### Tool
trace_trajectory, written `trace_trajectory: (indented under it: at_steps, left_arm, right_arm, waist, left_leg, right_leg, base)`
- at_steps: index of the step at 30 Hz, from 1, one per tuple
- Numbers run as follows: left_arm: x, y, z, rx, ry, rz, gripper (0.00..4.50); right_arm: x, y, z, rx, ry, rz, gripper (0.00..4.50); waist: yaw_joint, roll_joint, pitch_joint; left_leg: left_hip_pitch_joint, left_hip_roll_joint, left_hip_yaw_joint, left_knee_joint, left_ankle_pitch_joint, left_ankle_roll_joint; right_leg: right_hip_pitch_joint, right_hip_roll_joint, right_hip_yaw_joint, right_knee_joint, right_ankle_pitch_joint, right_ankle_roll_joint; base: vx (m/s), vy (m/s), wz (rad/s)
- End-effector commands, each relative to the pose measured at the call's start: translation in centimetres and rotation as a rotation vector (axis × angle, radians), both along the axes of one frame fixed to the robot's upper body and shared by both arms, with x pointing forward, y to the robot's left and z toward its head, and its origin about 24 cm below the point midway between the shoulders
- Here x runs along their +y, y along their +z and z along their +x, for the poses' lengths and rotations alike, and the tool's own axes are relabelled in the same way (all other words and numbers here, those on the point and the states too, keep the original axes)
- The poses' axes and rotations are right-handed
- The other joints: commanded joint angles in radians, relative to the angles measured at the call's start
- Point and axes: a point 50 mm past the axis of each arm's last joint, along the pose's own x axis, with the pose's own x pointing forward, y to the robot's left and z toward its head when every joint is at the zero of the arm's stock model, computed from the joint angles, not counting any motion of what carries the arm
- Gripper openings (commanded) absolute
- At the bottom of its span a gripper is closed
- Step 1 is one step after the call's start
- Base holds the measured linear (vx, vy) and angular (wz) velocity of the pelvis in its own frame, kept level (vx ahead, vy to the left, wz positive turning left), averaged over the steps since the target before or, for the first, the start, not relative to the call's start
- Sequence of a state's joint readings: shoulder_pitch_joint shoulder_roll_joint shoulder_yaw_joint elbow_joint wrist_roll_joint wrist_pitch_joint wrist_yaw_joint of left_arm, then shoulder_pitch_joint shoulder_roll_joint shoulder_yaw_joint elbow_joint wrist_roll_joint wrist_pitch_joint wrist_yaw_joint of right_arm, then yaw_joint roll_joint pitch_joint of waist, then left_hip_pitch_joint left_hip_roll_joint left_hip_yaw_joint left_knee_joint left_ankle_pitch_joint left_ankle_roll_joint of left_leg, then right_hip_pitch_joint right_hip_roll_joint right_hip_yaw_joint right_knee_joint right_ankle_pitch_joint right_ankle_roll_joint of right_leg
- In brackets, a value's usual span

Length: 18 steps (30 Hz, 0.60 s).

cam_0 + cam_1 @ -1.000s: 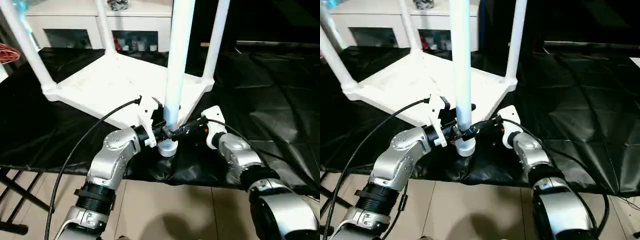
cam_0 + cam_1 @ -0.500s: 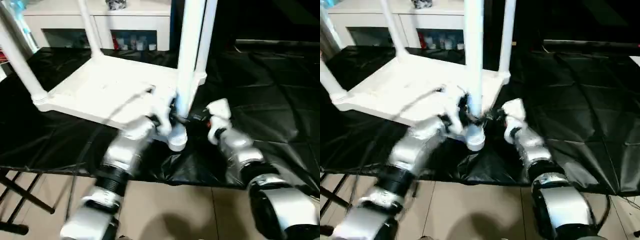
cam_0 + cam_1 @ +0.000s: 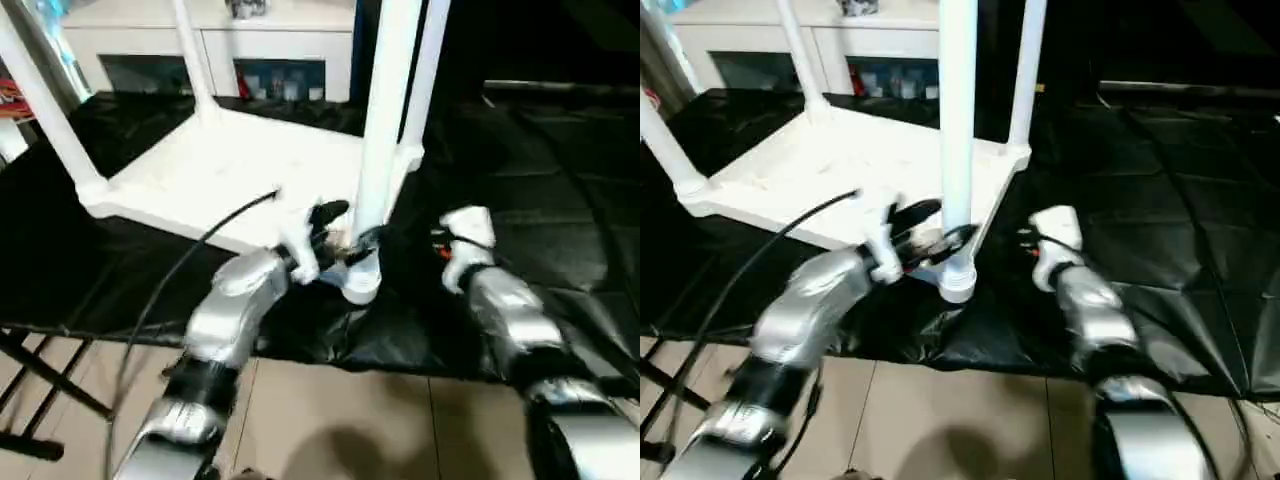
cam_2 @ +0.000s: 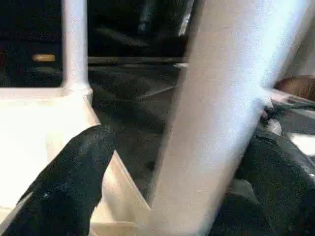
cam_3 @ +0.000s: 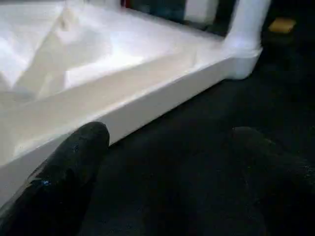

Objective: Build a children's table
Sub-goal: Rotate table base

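Nearly there: fourth leg (image 3: 385,140) at the tabletop's (image 3: 235,165) near corner socket.
Three legs stand seated; left gripper (image 4: 172,162) straddles this one, spread wide; right gripper (image 5: 167,162) gapes empty beside.

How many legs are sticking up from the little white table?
4. One at the near corner, between the left gripper's fingers; one at the left corner; one at the far left; one at the far right, just behind the near one.
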<state>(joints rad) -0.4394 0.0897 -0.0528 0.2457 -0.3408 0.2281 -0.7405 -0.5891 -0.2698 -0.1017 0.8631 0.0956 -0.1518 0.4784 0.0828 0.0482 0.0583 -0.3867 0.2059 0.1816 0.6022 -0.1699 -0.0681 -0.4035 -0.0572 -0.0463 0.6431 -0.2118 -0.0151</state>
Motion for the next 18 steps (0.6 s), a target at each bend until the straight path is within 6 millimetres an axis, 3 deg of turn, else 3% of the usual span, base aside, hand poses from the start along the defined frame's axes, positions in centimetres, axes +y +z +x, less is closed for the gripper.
trace_trajectory:
  at_steps: [1,5,6,7,8,9,10,11,12,15,18]
  left_arm:
    - [0.8,0.8,-0.6,-0.012,-0.028,-0.034,4.49]
    - [2.5,1.1,-1.9,-0.039,0.04,-0.023,4.49]
    - [3.3,0.8,-1.9,-0.038,0.126,0.016,4.49]
    - [3.3,0.8,-1.9,-0.038,0.126,0.016,4.49]
    - [4.3,0.3,-1.6,-0.016,0.258,0.082,4.49]
    - [5.4,0.0,-1.5,0.01,0.394,0.134,4.49]
    - [5.9,-0.1,-1.4,0.013,0.463,0.17,4.49]
    - [6.2,-0.2,-1.4,0.014,0.501,0.189,4.49]
    - [6.7,-0.2,-1.5,0.02,0.596,0.221,4.49]
    - [7.2,-0.1,-1.7,0.04,0.703,0.274,4.49]
    - [7.3,0.1,-1.7,0.04,0.777,0.29,4.49]
  right_arm:
    - [-0.2,0.8,0.0,-0.024,-0.012,0.03,4.48]
    - [-0.4,1.3,-0.8,-0.049,0.001,0.035,4.48]
    - [-0.4,1.5,-1.2,-0.056,0.005,0.037,4.48]
    - [-0.4,1.5,-1.2,-0.056,0.005,0.037,4.48]
    - [-0.4,1.8,-1.5,-0.065,-0.001,0.035,4.48]
    - [-0.5,2.0,-1.9,-0.075,-0.019,0.035,4.48]
    - [-0.4,2.1,-2.2,-0.07,-0.03,0.04,4.48]
    - [-0.4,2.1,-2.3,-0.068,-0.036,0.042,4.48]
    - [-0.3,1.9,-2.8,-0.052,-0.047,0.049,4.48]
    - [0.5,1.1,-4.0,-0.01,-0.049,0.065,4.48]
    - [1.0,0.6,-4.7,0.022,-0.072,0.081,4.48]
  waist:
    - [-0.001,-0.007,-0.073]
    - [-0.001,-0.007,-0.068]
    - [-0.003,-0.013,-0.066]
    - [0.0,-0.01,-0.066]
    - [0.0,-0.009,-0.064]
    - [-0.005,-0.021,-0.061]
    - [-0.002,-0.017,-0.062]
    - [-0.003,-0.027,-0.062]
    - [-0.003,-0.019,-0.063]
    - [-0.003,-0.013,-0.066]
    - [-0.003,-0.013,-0.068]
  left_leg:
    - [0.018,0.019,-0.004,-0.055,-0.194,0.064]
    - [0.013,0.021,-0.007,-0.063,-0.21,0.053]
    - [0.016,0.02,-0.005,-0.065,-0.233,0.044]
    - [0.019,0.022,-0.007,-0.066,-0.238,0.041]
    - [0.02,0.022,-0.005,-0.065,-0.241,0.04]
    - [0.015,0.022,-0.007,-0.069,-0.242,0.034]
    - [0.016,0.022,-0.009,-0.069,-0.236,0.032]
    - [0.015,0.02,-0.007,-0.068,-0.231,0.035]
    - [0.014,0.019,-0.008,-0.069,-0.218,0.029]
    - [0.013,0.02,-0.01,-0.068,-0.208,0.028]
    - [0.011,0.019,-0.011,-0.068,-0.189,0.034]
  right_leg:
    - [0.051,-0.064,0.038,-0.09,-0.117,-0.236]
    - [0.05,-0.06,0.038,-0.093,-0.147,-0.209]
    - [0.047,-0.06,0.038,-0.099,-0.194,-0.194]
    - [0.046,-0.061,0.039,-0.1,-0.199,-0.188]
    - [0.042,-0.06,0.04,-0.102,-0.208,-0.182]
    - [0.047,-0.055,0.04,-0.102,-0.215,-0.153]
    - [0.048,-0.058,0.04,-0.101,-0.22,-0.144]
    - [0.047,-0.058,0.039,-0.105,-0.234,-0.135]
    - [0.045,-0.057,0.04,-0.105,-0.241,-0.117]
    - [0.043,-0.058,0.04,-0.103,-0.208,-0.123]
    - [0.043,-0.056,0.04,-0.103,-0.163,-0.131]
  base:
    - [0.0,0.0,0.0]
    - [0.0,0.0,0.0]
    - [0.0,0.0,0.0]
    - [0.0,0.0,0.0]
    - [0.0,0.0,0.0]
    - [0.0,0.0,0.0]
    - [0.0,0.0,0.0]
    - [0.0,0.0,0.0]
    - [0.0,0.0,0.0]
    - [0.0,0.0,0.0]
    - [0.0,0.0,0.0]
